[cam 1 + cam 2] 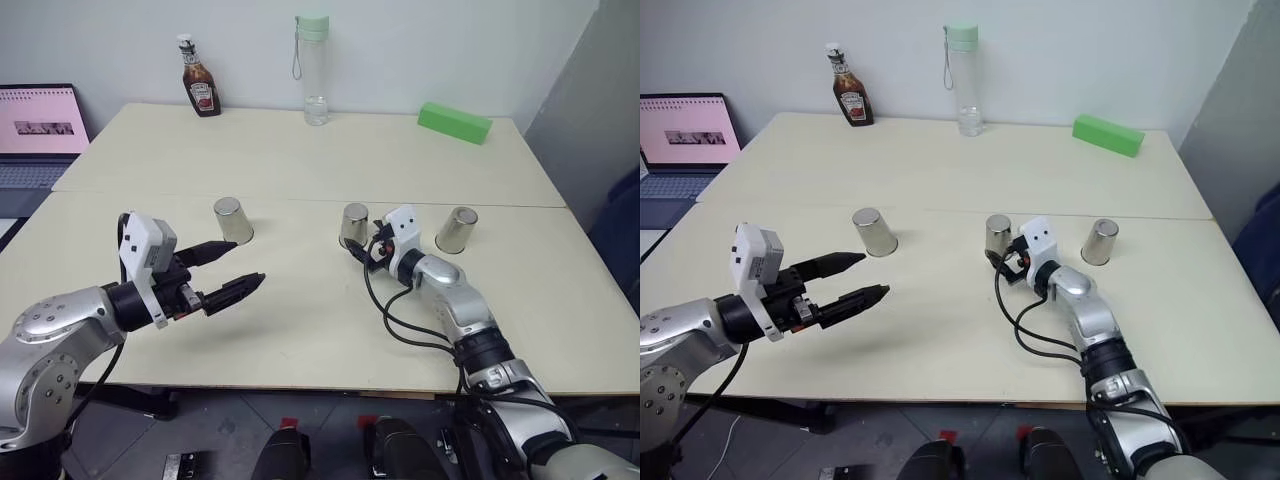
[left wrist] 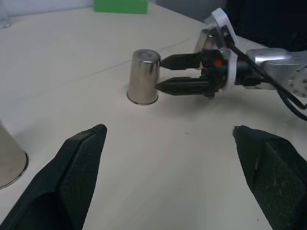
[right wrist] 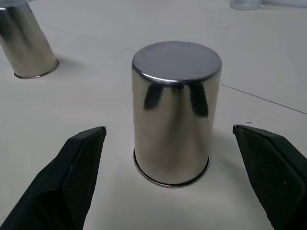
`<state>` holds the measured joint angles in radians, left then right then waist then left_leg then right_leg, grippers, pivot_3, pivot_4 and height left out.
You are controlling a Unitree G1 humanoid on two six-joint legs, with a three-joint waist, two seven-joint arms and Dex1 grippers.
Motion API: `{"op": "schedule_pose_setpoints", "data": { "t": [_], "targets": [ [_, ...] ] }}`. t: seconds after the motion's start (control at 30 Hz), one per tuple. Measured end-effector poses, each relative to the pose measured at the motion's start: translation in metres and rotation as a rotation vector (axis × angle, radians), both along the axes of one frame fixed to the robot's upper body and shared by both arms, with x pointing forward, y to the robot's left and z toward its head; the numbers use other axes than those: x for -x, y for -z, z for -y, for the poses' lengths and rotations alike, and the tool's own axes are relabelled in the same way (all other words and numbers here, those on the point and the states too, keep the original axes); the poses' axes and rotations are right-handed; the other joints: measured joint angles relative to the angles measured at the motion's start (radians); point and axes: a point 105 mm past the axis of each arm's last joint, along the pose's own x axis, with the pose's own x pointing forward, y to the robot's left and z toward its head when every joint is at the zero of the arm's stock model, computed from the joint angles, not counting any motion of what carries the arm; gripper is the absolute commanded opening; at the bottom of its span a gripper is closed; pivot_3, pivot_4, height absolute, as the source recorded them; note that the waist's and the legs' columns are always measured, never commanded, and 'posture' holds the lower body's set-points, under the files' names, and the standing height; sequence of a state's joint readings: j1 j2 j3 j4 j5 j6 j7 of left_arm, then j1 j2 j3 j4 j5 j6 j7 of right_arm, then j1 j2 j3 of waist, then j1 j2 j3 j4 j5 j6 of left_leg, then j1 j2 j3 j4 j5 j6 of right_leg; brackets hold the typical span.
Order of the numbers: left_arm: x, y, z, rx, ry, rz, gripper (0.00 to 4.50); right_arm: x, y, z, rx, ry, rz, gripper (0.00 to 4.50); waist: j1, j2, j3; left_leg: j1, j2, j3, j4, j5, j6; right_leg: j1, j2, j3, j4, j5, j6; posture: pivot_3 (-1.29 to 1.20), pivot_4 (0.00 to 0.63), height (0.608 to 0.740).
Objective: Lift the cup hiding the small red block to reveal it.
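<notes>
**Reach toward the middle cup, fingers open**

Step in hand, as I judge it, is the approach before the grasp. Nearest to the robot, the left gripper point(image 1: 228, 272) hovers above the table point(image 1: 300, 330) with its fingers apart, and it holds nothing. A little farther, the right gripper point(image 1: 362, 246) has its jaws spread wide on both sides of the middle cup point(image 1: 353, 225), but the fingers do not yet touch its wall. This cup stands upside down on its rim, the closed base pointing up, so its long axis is vertical. The left cup point(image 1: 233, 220) and the right cup point(image 1: 457, 229) stand the same way, well apart on either side.

The small red block is not visible; which cup hides it I cannot tell.

The next move probably calls for closing the fingers on the cup wall and lifting straight up.

Far at the back stand a ketchup bottle point(image 1: 200, 78), a water bottle point(image 1: 314, 68) and a green block point(image 1: 455, 122).
</notes>
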<state>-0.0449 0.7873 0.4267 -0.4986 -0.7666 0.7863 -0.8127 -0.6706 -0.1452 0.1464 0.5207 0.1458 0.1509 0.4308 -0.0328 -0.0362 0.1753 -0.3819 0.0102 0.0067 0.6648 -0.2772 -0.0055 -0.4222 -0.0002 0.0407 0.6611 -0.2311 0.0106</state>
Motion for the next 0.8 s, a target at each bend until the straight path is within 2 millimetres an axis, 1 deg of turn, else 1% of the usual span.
{"op": "schedule_pose_setpoints", "data": {
  "t": [0.07,0.2,0.27,0.4,0.53,0.6,0.63,0.67,0.8],
  "targets": [
    [0.0,0.0,-0.001,-0.002,-0.005,0.002,4.47,-0.005,0.004,0.0,0.007,0.009,-0.013,4.5,-0.001,0.0,0.0,0.0,0.0,0.0,0.0,0.0,0.0,0.0,0.0,0.0,0.0,0.0,0.0,0.0,0.15,0.74],
    [-0.001,-0.001,-0.001,-0.005,-0.013,0.009,4.47,-0.015,-0.004,-0.015,-0.002,-0.004,0.0,4.5,-0.006,0.0,0.0,0.001,0.0,0.0,0.0,0.0,0.0,0.0,0.001,0.0,0.001,0.0,0.0,0.0,0.15,0.74],
    [-0.001,-0.001,-0.001,-0.007,-0.013,0.012,4.47,-0.018,-0.005,-0.019,-0.015,-0.005,0.004,4.5,-0.009,0.0,0.0,0.001,0.0,0.0,0.0,0.0,0.0,0.0,0.001,0.0,0.001,0.0,0.0,0.0,0.15,0.74],
    [-0.002,-0.002,-0.002,-0.013,-0.016,0.012,4.47,-0.021,-0.002,-0.026,-0.029,-0.005,-0.005,4.5,-0.01,0.0,0.0,0.0,0.0,0.0,0.0,0.0,0.0,0.0,0.0,0.0,0.001,0.0,0.0,0.0,0.15,0.74],
    [-0.002,-0.002,-0.003,-0.015,-0.017,0.011,4.5,-0.022,0.0,-0.026,-0.05,0.0,-0.002,3.82,-0.01,0.001,0.0,0.0,0.0,0.0,0.0,0.0,0.0,0.0,0.0,0.0,0.001,0.0,0.0,0.0,0.15,0.74],
    [-0.002,-0.001,-0.003,-0.015,-0.017,0.01,4.5,-0.023,-0.002,-0.026,-0.059,0.0,0.01,3.12,-0.011,0.001,0.0,0.0,0.0,-0.001,0.0,0.0,0.0,0.0,0.0,0.0,0.001,0.0,0.0,0.0,0.15,0.74],
    [-0.002,-0.001,-0.003,-0.016,-0.018,0.01,4.5,-0.023,-0.004,-0.026,-0.061,-0.001,0.018,2.85,-0.011,0.001,0.0,0.0,0.0,-0.001,0.0,0.0,0.0,0.0,0.0,0.0,0.001,0.0,0.0,0.0,0.15,0.74],
    [-0.002,-0.001,-0.003,-0.016,-0.018,0.009,4.5,-0.023,-0.005,-0.026,-0.062,-0.002,0.024,2.72,-0.012,0.001,0.0,0.0,0.0,-0.001,0.0,0.0,0.0,0.0,0.0,0.0,0.001,0.0,0.0,0.0,0.15,0.74],
    [-0.003,0.0,-0.004,-0.018,-0.021,0.002,4.5,-0.024,-0.007,-0.026,-0.069,-0.001,0.034,2.7,-0.013,0.001,0.001,0.0,0.0,-0.001,0.0,0.0,0.0,0.0,0.0,0.0,0.001,0.0,0.0,0.0,0.15,0.74]
  ]
}}
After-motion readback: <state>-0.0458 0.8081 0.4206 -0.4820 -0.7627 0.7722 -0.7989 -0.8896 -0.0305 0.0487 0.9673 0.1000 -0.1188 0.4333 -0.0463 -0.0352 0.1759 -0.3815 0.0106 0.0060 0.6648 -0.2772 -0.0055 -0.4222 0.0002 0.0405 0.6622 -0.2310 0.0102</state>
